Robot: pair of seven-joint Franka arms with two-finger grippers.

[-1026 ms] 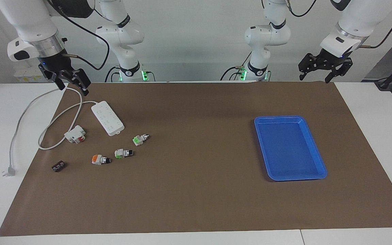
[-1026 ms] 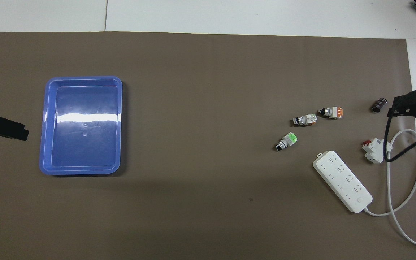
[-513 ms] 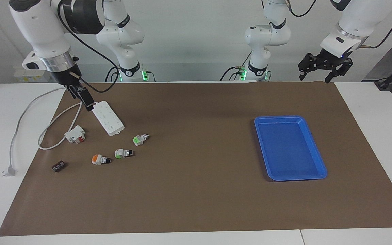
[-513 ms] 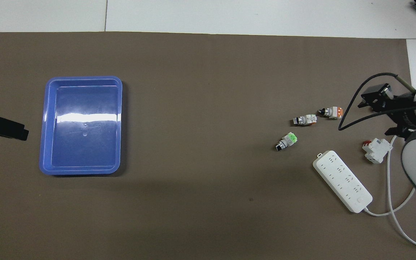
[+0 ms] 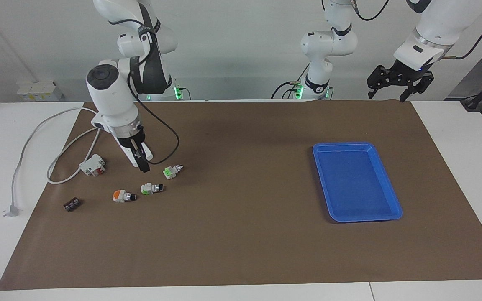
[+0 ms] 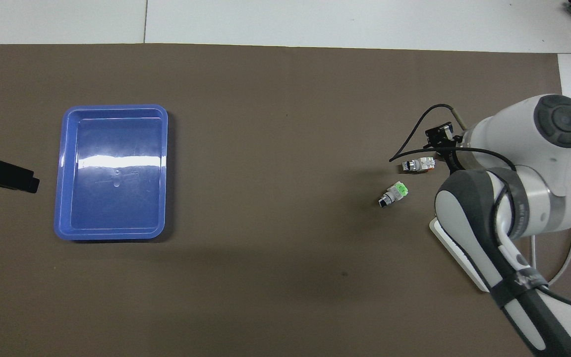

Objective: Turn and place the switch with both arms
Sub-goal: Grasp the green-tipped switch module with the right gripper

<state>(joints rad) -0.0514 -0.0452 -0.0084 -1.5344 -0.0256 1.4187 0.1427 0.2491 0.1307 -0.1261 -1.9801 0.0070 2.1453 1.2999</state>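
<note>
Spanning the table, a brown mat (image 5: 241, 234) carries all items. Right arm (image 5: 115, 96) reaches down over the power strip (image 6: 456, 250); whether its gripper (image 5: 142, 165) is open cannot be told. Left gripper (image 5: 399, 80) waits raised, fingers spread, over the mat's edge. Blue tray (image 5: 391, 196) lies toward the left arm's end. The switch (image 5: 171, 171), bright green face showing, rests on the mat just beside the right gripper, nearer the robots than the paler-green switch (image 5: 152, 188).
</note>
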